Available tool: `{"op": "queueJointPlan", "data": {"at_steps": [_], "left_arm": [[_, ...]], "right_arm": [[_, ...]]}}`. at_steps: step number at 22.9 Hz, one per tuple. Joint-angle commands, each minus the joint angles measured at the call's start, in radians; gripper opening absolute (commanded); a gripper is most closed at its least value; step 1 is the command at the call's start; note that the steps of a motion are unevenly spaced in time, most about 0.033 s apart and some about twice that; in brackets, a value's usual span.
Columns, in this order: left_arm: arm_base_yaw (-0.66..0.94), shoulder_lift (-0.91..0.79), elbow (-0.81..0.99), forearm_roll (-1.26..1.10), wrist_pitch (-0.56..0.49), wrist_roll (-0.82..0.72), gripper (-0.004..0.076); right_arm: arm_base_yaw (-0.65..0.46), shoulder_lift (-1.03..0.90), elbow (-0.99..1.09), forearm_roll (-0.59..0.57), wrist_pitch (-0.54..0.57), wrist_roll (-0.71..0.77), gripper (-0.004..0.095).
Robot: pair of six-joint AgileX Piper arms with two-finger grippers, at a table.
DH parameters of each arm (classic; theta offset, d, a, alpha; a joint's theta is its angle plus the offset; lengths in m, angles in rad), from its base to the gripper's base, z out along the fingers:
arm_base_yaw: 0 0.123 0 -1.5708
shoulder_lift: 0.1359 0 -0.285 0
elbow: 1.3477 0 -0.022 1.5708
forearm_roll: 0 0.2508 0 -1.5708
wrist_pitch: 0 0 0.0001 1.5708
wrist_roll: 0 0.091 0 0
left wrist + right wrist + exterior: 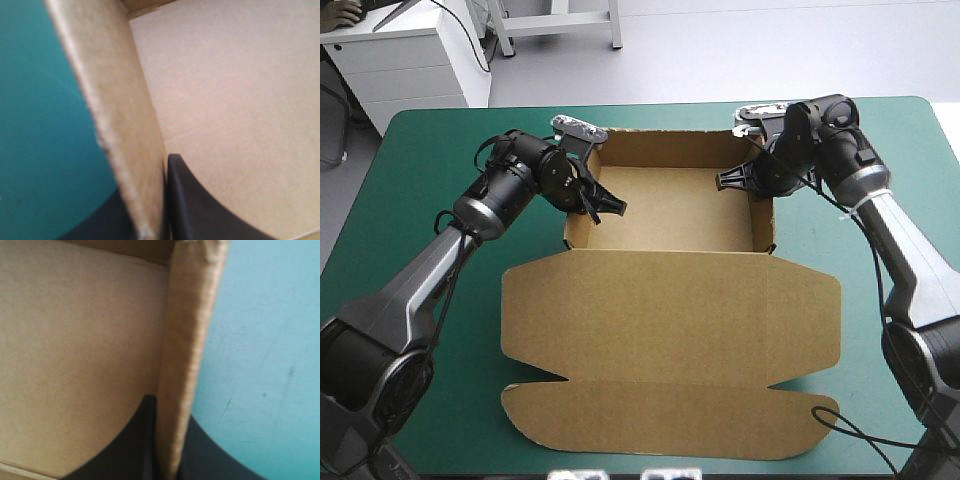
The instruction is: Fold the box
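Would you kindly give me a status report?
Left gripper shut on the box, left wall; right gripper shut on right wall. Tray open, lid flat.

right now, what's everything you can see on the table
box: one, brown, middle of the table; its far part stands as an open tray, its lid lies flat toward the near edge
table cover: one, teal-green, under the box and bare around it
left jaws: one pair, black, on the left arm, shut on the tray's left wall
right jaws: one pair, black, on the right arm, shut on the tray's right wall
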State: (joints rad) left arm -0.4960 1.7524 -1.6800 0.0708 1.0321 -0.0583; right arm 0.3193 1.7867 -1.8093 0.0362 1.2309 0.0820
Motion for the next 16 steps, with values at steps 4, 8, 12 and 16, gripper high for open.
{"op": "queueJointPlan", "data": {"at_steps": [4, 8, 12, 16], "left_arm": [[-0.014, 0.085, -0.032, -0.033, -0.017, 0.116, 0.0011], [-0.005, 0.141, -0.032, 0.013, 0.021, 0.116, 0.0011], [-0.003, 0.149, -0.032, 0.044, 0.026, 0.116, 0.0023], [0.015, 0.149, -0.032, 0.037, 0.030, 0.116, 0.0121]], "right_arm": [[0.011, 0.067, -0.033, 0.017, -0.005, -0.075, -0.0014], [0.011, 0.147, -0.033, 0.022, 0.017, -0.082, -0.0014], [0.011, 0.173, -0.033, 0.022, 0.017, -0.095, -0.0014], [0.011, 0.181, -0.033, 0.024, 0.017, -0.114, -0.0009]]}}
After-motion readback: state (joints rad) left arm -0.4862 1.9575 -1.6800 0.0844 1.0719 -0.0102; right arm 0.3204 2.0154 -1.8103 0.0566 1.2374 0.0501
